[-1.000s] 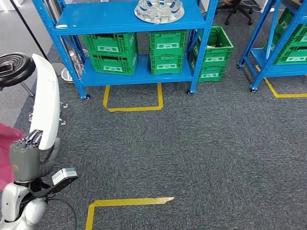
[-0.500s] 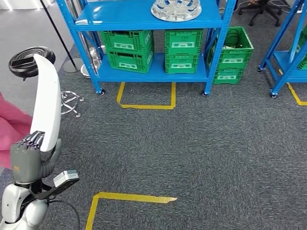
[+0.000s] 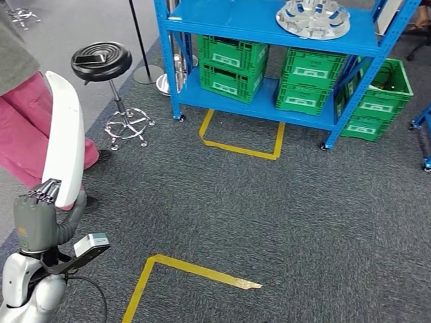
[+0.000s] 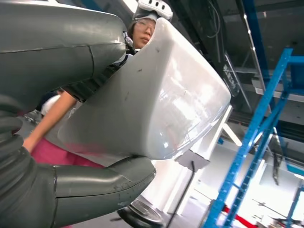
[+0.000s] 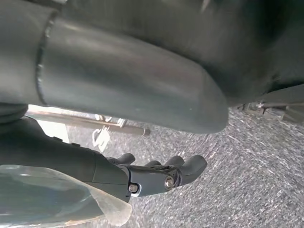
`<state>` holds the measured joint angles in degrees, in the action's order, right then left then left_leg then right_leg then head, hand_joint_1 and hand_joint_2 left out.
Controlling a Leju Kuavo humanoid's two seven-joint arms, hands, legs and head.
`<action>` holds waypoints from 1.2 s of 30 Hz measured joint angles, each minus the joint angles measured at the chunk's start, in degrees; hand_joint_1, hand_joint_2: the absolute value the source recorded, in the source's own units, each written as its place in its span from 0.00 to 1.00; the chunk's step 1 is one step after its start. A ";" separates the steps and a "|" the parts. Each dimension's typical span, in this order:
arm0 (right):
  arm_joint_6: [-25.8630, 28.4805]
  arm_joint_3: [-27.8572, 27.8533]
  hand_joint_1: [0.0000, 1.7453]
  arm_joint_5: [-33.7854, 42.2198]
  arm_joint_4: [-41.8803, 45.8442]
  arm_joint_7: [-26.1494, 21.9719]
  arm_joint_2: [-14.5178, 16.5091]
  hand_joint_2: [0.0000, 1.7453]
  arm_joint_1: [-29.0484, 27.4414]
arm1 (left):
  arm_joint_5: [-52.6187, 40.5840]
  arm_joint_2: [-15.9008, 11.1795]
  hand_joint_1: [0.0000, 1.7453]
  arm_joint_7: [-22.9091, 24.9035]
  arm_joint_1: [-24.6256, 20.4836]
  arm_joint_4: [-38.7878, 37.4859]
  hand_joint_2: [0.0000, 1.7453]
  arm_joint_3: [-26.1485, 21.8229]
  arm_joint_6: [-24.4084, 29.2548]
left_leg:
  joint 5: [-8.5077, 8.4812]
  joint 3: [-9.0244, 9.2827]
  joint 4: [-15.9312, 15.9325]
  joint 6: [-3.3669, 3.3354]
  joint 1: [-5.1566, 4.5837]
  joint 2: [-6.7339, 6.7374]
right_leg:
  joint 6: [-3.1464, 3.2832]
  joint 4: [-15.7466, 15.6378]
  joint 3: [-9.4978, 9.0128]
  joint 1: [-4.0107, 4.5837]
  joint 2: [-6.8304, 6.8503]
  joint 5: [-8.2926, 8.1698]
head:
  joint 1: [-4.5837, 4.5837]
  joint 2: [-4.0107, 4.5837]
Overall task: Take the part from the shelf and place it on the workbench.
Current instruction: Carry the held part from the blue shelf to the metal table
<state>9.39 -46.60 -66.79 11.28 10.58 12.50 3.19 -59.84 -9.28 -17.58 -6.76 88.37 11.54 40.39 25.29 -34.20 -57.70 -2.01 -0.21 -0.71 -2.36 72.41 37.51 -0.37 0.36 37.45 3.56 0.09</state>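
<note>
A long white curved part stands upright at the lower left of the head view, gripped at its lower end by my left hand. In the left wrist view the same glossy white part lies between the grey thumb and fingers of my left hand. My right hand hangs above grey carpet with its dark fingers stretched out and nothing in them.
A blue shelf stands ahead to the right, with a silver wheel cover on top and green crates below. A black stool and a person in pink trousers are at my left. Yellow tape marks the carpet.
The camera has turned left, so the shelf has slid right in the picture and the stool and person have come further in. My left hand holds the white part as before.
</note>
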 joint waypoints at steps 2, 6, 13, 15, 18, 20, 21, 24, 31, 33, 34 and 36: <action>-0.14 -0.02 0.00 0.29 0.00 -0.13 -0.13 0.00 -0.33 | -0.68 0.52 1.00 -0.36 0.43 0.00 1.00 0.17 0.00 | -0.03 -0.06 -0.13 -0.05 -0.11 -1.72 | 0.05 0.94 0.88 0.03 -0.36 -1.26 | 0.00 0.00; -0.95 -0.04 0.00 0.75 0.00 -0.86 -0.45 0.00 -0.47 | -1.85 1.57 1.00 0.16 0.69 0.21 1.00 0.71 0.00 | 0.06 -0.41 -0.92 0.44 -0.13 -4.85 | 0.72 -12.24 -5.03 -0.29 -3.98 -7.80 | -0.02 0.00; -1.85 -0.06 0.00 0.41 0.01 -0.94 -0.57 0.00 -0.51 | -1.49 1.70 1.00 0.09 2.06 2.02 1.00 0.77 0.03 | 3.12 -4.02 -6.98 2.67 0.01 -2.44 | 2.42 -14.86 -6.82 -0.71 -1.12 -8.20 | -0.79 0.00; -1.94 -0.06 0.00 0.02 0.01 -0.90 -0.61 0.00 -0.59 | -1.77 1.80 1.00 -0.10 2.69 2.61 1.00 0.60 0.03 | 6.20 -7.29 -13.99 3.28 0.41 -0.40 | 2.59 -14.87 -6.92 -0.71 0.47 -8.01 | -1.05 0.00; -1.83 -0.05 0.00 -0.74 0.02 -0.82 -0.75 0.00 -0.63 | -2.03 2.01 1.00 -0.86 4.84 4.18 1.00 -0.48 0.02 | 4.47 -7.01 -13.99 3.64 0.97 0.61 | 2.41 -14.85 -7.25 -0.75 2.70 -7.60 | -1.09 0.00; -1.41 -0.03 0.00 -1.30 0.02 -0.77 -0.84 0.00 -0.57 | -2.02 2.29 1.00 -1.45 5.96 5.37 1.00 -1.22 0.02 | 1.07 -3.02 -6.58 3.40 0.78 2.84 | 2.00 -14.87 -7.79 -0.67 4.08 -7.17 | -1.08 0.00; -1.13 -0.01 0.00 -1.54 0.02 -0.74 -0.88 0.00 -0.52 | -2.03 2.49 1.00 -1.59 6.35 5.87 1.00 -1.44 0.02 | 0.26 -1.49 -3.53 3.10 0.49 4.08 | 1.66 -14.84 -8.00 -0.51 4.71 -6.90 | -1.13 0.00; -0.69 0.01 0.00 -1.47 0.02 -0.86 -1.01 0.00 -0.35 | -2.84 2.87 1.00 -0.92 7.54 6.72 1.00 -1.58 0.02 | 0.44 -0.60 -1.03 2.01 -0.16 4.47 | 0.60 -15.09 -8.64 -0.07 6.79 -6.33 | -1.09 0.00; -0.33 -0.03 0.00 -0.33 0.04 -2.02 -1.13 0.00 -0.18 | -4.40 2.87 1.00 1.42 8.51 7.61 1.00 -0.87 0.02 | 0.20 -0.20 -0.29 0.10 0.15 -0.62 | -0.03 0.98 -0.51 -0.23 -0.22 1.10 | -0.38 0.00; 0.03 -0.05 0.00 -0.13 0.04 -2.21 -1.27 0.00 -0.26 | -4.40 2.84 1.00 1.98 8.50 7.61 1.00 -0.37 0.00 | 0.22 -0.10 -0.37 0.07 0.02 -2.34 | 0.23 0.25 0.09 -0.16 -0.44 -1.25 | -0.39 0.00; 0.15 -0.05 0.00 -0.09 0.04 -2.28 -1.33 0.00 -0.27 | -4.40 2.83 1.00 2.14 8.49 7.61 1.00 -0.18 0.00 | 0.25 0.01 -0.44 0.11 0.00 -3.16 | 0.41 -3.24 -1.16 -0.18 -0.91 -3.72 | -0.38 0.00; 0.31 -0.06 0.00 -0.05 0.04 -2.38 -1.44 0.00 -0.23 | -4.40 2.82 1.00 2.27 8.41 7.61 1.00 0.06 0.00 | 0.38 0.03 -0.71 0.36 0.00 -4.59 | 0.76 -10.73 -4.30 -0.33 -3.20 -7.28 | -0.43 0.00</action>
<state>9.70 -46.66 -66.84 11.32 8.20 11.06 2.96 -64.24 -6.46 -15.32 1.65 95.97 11.60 40.39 25.67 -34.17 -58.41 -1.66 -0.21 -5.30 -1.60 61.67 33.21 -0.70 -2.84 30.17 3.13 0.09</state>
